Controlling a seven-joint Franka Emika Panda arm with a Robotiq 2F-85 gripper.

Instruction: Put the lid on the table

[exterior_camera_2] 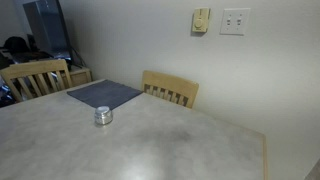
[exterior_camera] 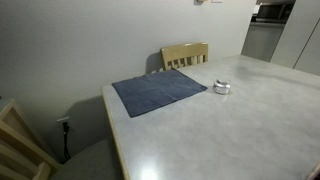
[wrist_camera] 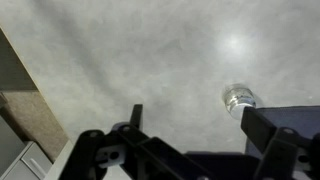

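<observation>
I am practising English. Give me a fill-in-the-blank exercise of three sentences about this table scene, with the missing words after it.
1. The small jar stands on the bare table, not on the dark ___.
2. At the table's far edge, by the wall, stands a wooden ___.
3. In the wrist view, the end effector has its jaws ___ and holds nothing.
Missing words: cloth; chair; open.
</observation>
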